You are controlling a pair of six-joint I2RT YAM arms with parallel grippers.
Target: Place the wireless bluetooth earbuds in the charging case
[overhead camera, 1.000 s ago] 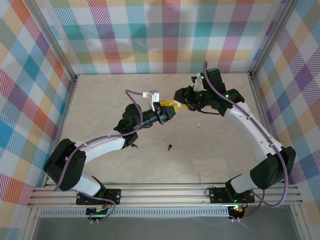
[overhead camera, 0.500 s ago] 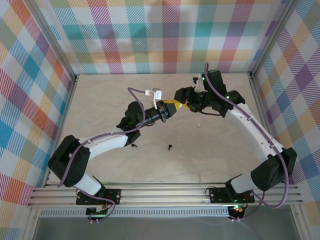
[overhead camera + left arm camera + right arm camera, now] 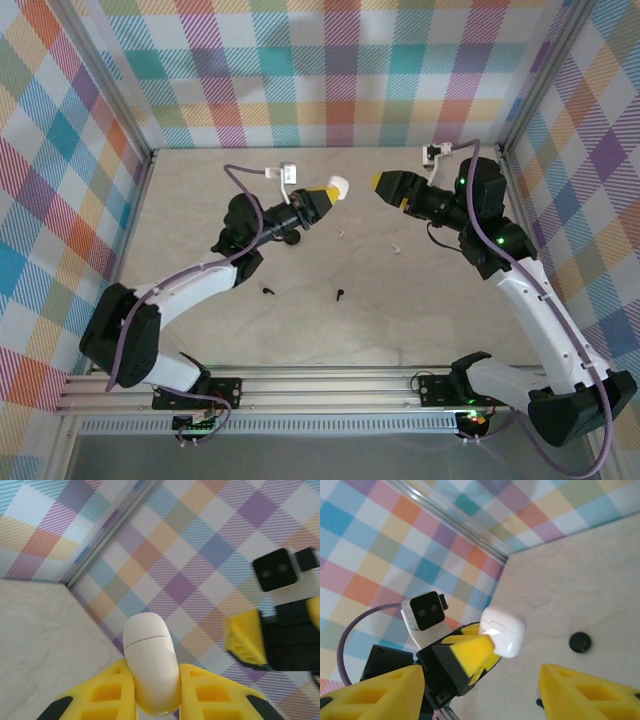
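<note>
1. The left end effector (image 3: pixel 322 198) is pressed together on the white charging case (image 3: pixel 337 186). It pinches the lower half of the case between its two fingers (image 3: pixel 210 695), and the upper half sticks out past the fingertips, above the table.
2. The right end effector (image 3: pixel 388 187) faces it from the right, near but apart. Its jaws are spread with nothing between them, and the case sits level with the gap between the two end effectors.
3. All the earbuds lie on the table (image 3: pixel 430 320), well apart from the case. A white earbud (image 3: pixel 396 248) lies below the right end effector. A black earbud (image 3: pixel 340 295) lies nearer the arm bases, below the gap. A second black earbud (image 3: pixel 267 291) lies to its left, just beside the left forearm.
4. The case is a smooth, glossy, rounded pebble with a thin seam across it where the lid meets the body. The lid is closed.
5. The fingers of both end effectors are yellow plastic wedges with moulded recessed pockets, mounted on black bodies.
6. The earbuds are tiny stemmed shapes, too small to make out in detail.
7. In the right wrist view, a small black round object (image 3: pixel 580 641) rests on the table beyond the case.
8. The table is matte pale beige with faint marbling. The walls (image 3: pixel 330 70) carry a multicoloured plaid pattern and meet at grey metal corner rails.
</note>
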